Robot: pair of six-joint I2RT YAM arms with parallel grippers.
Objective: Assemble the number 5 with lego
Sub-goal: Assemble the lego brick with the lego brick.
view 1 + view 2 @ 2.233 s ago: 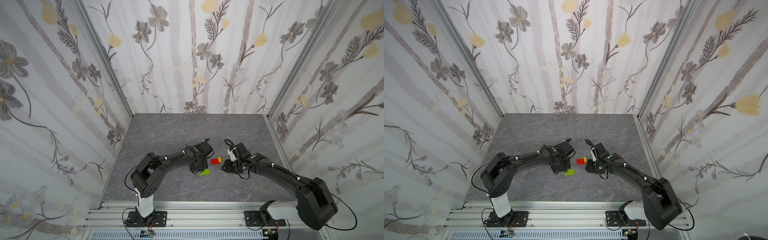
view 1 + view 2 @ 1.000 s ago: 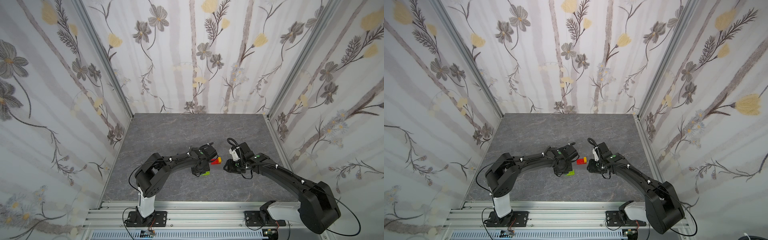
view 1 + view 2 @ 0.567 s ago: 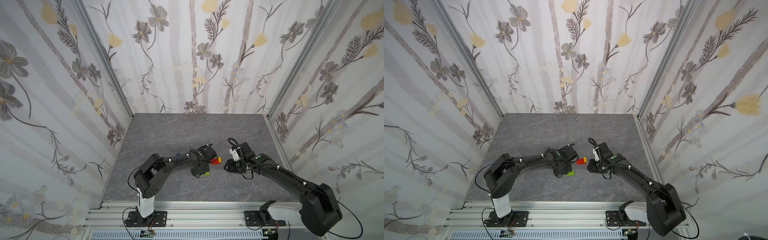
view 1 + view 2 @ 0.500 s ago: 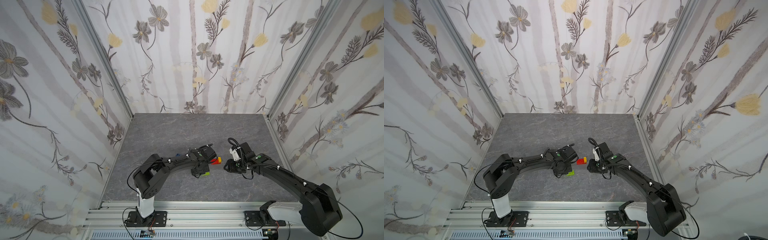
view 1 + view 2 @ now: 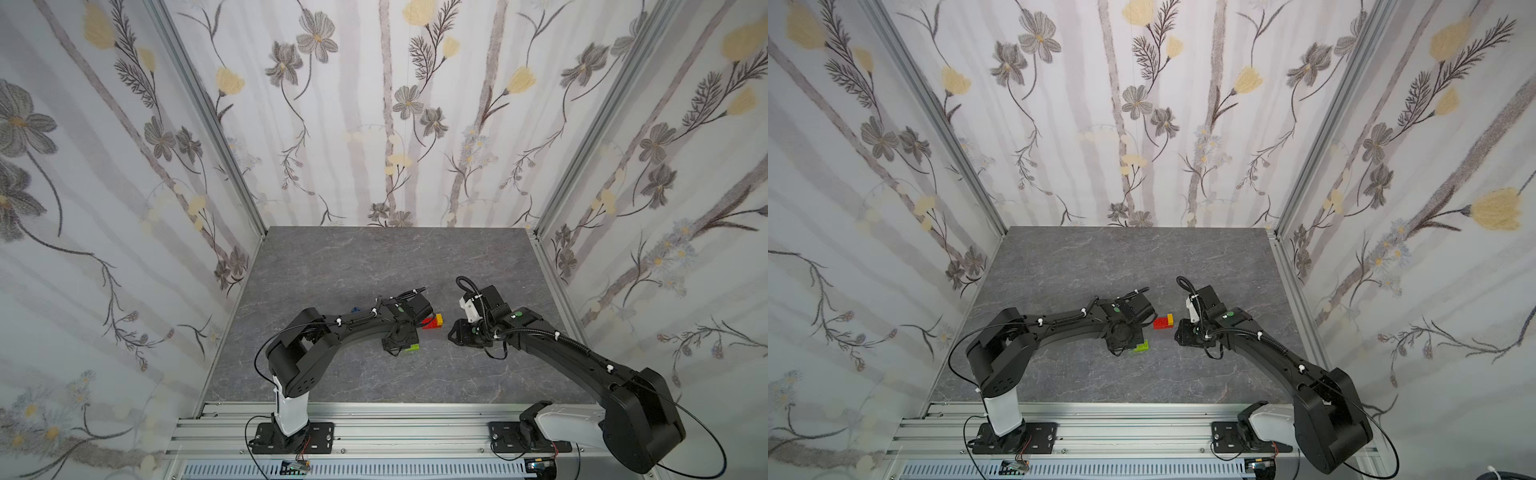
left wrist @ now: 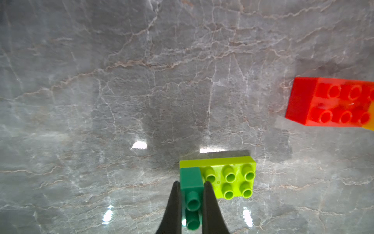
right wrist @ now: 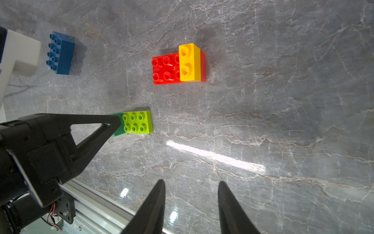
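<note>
- My left arm has swung in over the last two seconds. The left gripper (image 6: 191, 183) is now down at the end of the lime brick (image 6: 228, 176), jaws pinched narrow on the dark-green brick (image 6: 190, 174).
- The dark-green brick covers one end of the lime brick and leaves six lime studs bare. It looks seated, but the fingers (image 6: 174, 202) hide the seam, so I can't confirm it's pressed home.
- The lime brick lies flat on the table (image 7: 283, 121), same spot as before. In both top views the left wrist half covers it (image 5: 412, 348).
- The red brick (image 7: 166, 68) has the yellow brick (image 7: 189, 61) stacked on one end. That pair hasn't moved and sits near the lime pair, not touching it.
- The blue brick (image 7: 62, 53) sits studs up, well apart.
- The right gripper (image 7: 191, 182) is partly open, empty, over bare table, barely shifted.
- My read: there are two sub-stacks now. Still to do: release, mate lime onto yellow, then blue on top.
</note>
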